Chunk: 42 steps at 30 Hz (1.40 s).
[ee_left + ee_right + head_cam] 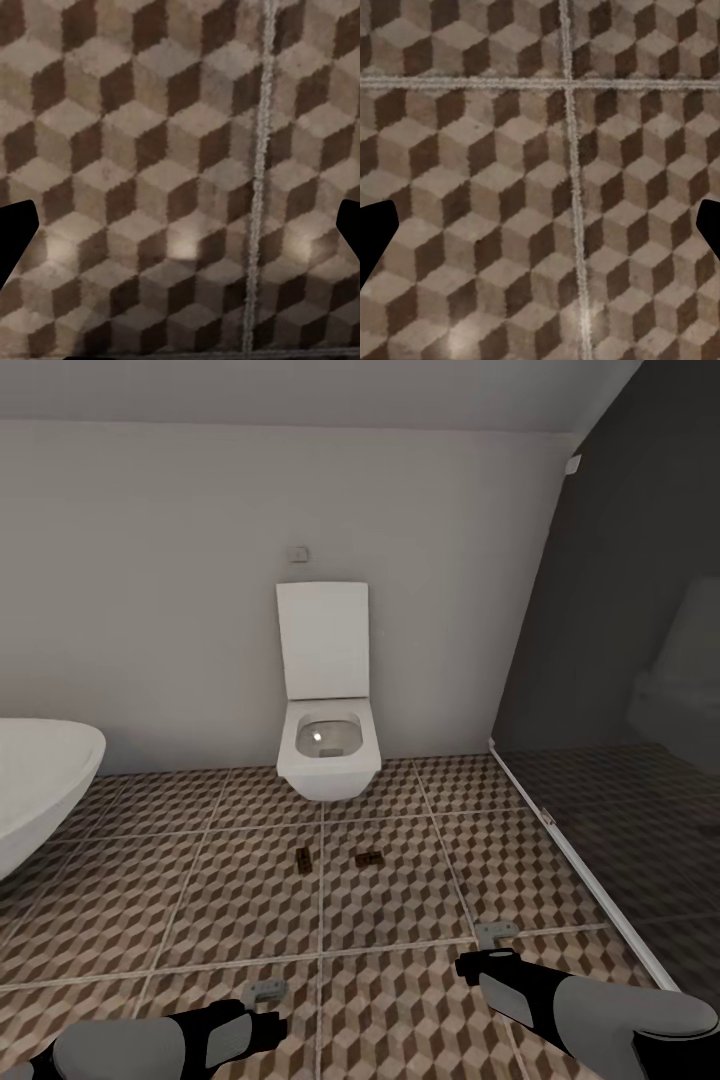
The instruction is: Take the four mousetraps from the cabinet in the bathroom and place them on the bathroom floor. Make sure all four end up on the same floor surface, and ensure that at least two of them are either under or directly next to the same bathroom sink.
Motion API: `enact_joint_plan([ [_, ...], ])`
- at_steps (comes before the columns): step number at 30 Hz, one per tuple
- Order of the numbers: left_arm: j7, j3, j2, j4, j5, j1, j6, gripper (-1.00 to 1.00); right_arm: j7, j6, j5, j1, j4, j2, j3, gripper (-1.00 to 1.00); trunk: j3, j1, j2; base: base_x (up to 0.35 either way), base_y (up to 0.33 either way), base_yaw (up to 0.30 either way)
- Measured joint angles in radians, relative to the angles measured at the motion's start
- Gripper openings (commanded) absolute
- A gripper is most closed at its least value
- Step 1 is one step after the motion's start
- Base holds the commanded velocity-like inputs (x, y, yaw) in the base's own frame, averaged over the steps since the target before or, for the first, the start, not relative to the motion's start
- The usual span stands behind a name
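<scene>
Head view, nearest first: both arms reach in from the lower edge, the left gripper (268, 992) low and left of centre, the right gripper (495, 937) a little farther out on the right, each hanging over the bathroom floor (400, 920) with its cube-patterned tiles and pale grout. In the left wrist view the left gripper's fingers (16, 236) stand spread at the picture's two sides with bare tile between them (one grout line runs along the gap), and the right wrist view shows the same for the right gripper's fingers (376, 236), wide apart and empty above a crossing of grout lines (570, 82). Farther out on the floor lie two mousetraps, well apart from both grippers: one (302, 858) just left of a grout line, turned lengthwise away from the robot, the other (369, 858) near it to the right, lying crosswise. Beyond them a white toilet (328, 745) hangs on the pale wall with its lid raised. At the left edge curves the rim of a white sink (40, 780). To the right, a dark glass shower screen (620, 740) rises from a pale floor rail.
</scene>
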Motion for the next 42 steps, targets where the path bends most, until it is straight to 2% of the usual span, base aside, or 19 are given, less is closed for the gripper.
enact_joint_plan([
  [42, 0.0, 0.0, 0.0, 0.0, 0.0, 0.0, 0.0, 1.0, 0.0, 0.0, 0.0, 0.0, 0.0, 0.0, 0.0, 1.0, 0.0, 0.0, 0.0, 0.0, 0.0, 0.0],
])
